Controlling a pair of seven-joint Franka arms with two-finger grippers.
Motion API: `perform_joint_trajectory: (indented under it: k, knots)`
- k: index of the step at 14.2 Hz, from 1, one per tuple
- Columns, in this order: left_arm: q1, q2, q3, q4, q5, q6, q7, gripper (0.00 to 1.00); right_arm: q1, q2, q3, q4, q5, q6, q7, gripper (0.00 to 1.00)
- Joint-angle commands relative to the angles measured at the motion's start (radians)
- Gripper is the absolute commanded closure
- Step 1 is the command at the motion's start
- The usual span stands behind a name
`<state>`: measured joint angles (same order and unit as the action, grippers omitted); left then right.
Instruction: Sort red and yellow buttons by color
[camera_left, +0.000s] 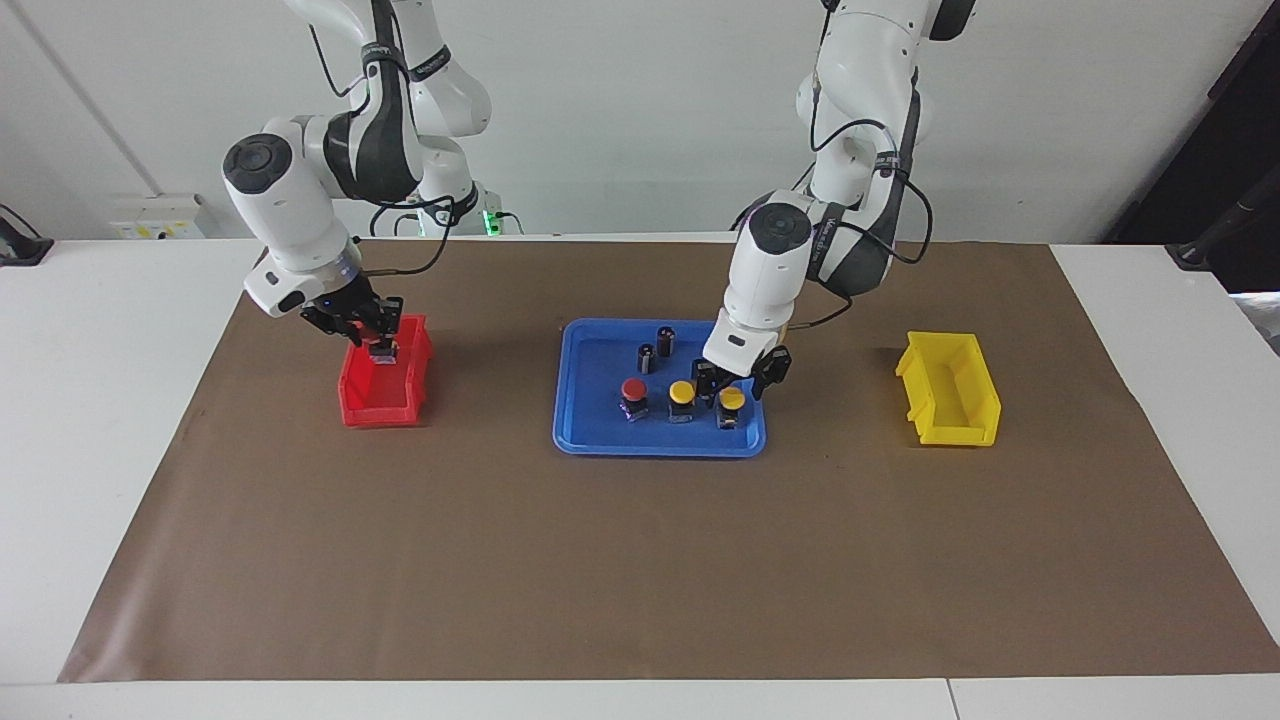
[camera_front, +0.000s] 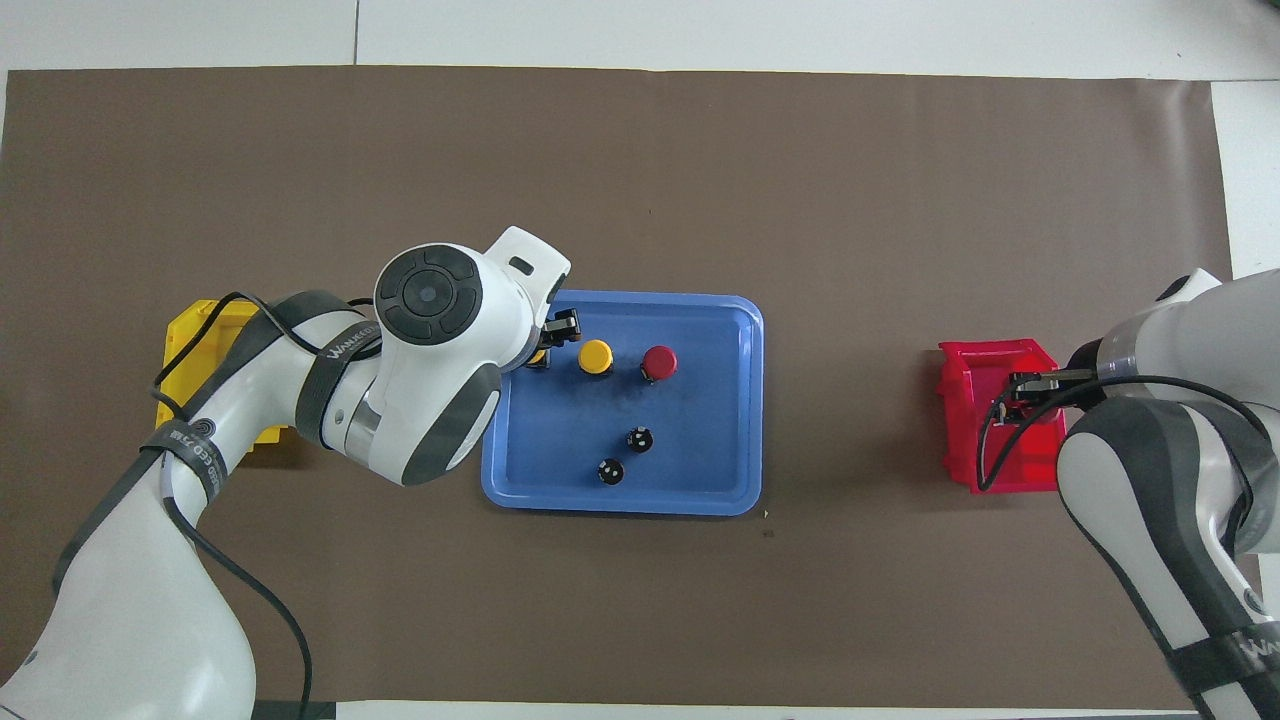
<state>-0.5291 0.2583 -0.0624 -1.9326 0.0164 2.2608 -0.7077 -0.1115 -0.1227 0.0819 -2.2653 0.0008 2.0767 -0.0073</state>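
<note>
Over the yellow button (camera_left: 732, 399), left gripper (camera_left: 741, 381) spread wide, empty.

Red button (camera_left: 633, 391), two yellow buttons (camera_left: 682, 393) upright

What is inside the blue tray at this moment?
The blue tray holds one red button, two yellow buttons and two dark cylinders. The left gripper is over one yellow button, largely hiding it in the overhead view.

Two dark cylinders (camera_left: 656, 349) crowd the blue tray's (camera_left: 590, 440) robot-side half; bare floor lies beside the red button (camera_left: 633, 392).
</note>
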Motion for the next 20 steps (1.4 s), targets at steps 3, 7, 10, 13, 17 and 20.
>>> perform_joint_trajectory:
  k: [3,7,10,13,17,20]
  knots:
    - [-0.002,-0.005,0.004,-0.022,0.013,0.017,-0.018,0.97,-0.045,-0.032,0.012,-0.115,0.019,0.103,-0.054,0.74]
    - [0.0,-0.025,0.012,0.05,0.005,-0.128,-0.018,0.99,-0.063,-0.032,0.01,-0.163,0.019,0.124,-0.097,0.74]
    - [0.015,-0.123,0.018,0.107,0.005,-0.333,-0.006,0.99,-0.053,-0.034,0.012,-0.18,0.019,0.158,-0.089,0.74]
    - [0.121,-0.236,0.018,0.069,0.007,-0.429,0.149,0.98,-0.045,-0.04,0.013,-0.201,0.019,0.16,-0.086,0.74]
    - [0.294,-0.316,0.016,0.011,0.007,-0.464,0.4,0.99,-0.045,-0.048,0.012,-0.211,0.019,0.158,-0.094,0.68]
    - [0.417,-0.318,0.018,-0.002,0.007,-0.452,0.558,0.99,-0.043,-0.048,0.013,-0.212,0.019,0.157,-0.089,0.4]
